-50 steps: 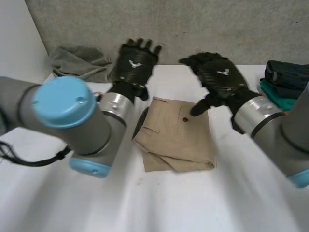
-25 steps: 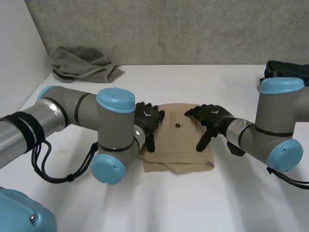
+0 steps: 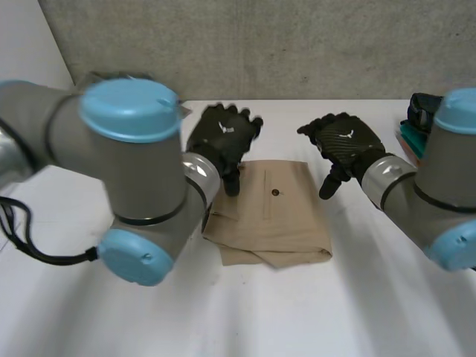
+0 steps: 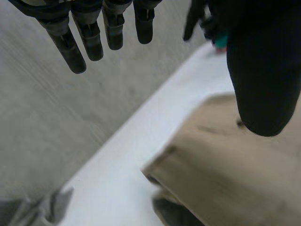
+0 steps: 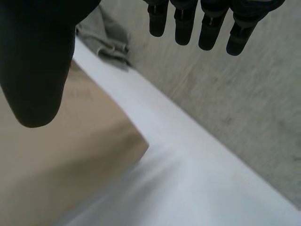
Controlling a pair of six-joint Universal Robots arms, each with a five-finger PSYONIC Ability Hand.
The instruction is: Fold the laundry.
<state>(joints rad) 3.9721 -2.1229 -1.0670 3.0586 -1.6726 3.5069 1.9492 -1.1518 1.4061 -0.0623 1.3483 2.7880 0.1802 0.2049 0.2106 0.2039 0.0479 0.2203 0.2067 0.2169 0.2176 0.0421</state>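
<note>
Folded tan shorts (image 3: 271,212) lie in the middle of the white table (image 3: 297,312), a dark button on top. My left hand (image 3: 222,137) hovers above their far left corner, fingers straight and holding nothing. My right hand (image 3: 343,143) hovers above their far right corner, also open and empty. In the left wrist view, the fingers (image 4: 70,42) point past the table's far edge, and the tan shorts (image 4: 235,179) lie under the thumb. In the right wrist view, the tan shorts (image 5: 51,160) lie below the thumb (image 5: 35,61).
A crumpled grey cloth (image 3: 97,82) lies at the far left behind my left arm; the grey cloth (image 5: 101,30) lies past the shorts. Dark and teal folded garments (image 3: 416,123) are stacked at the far right. A grey wall (image 3: 297,44) backs the table.
Both hands have lifted off the folded shorts and moved toward the far edge; half a second ago they lay flat on the cloth. The shorts stay in place.
</note>
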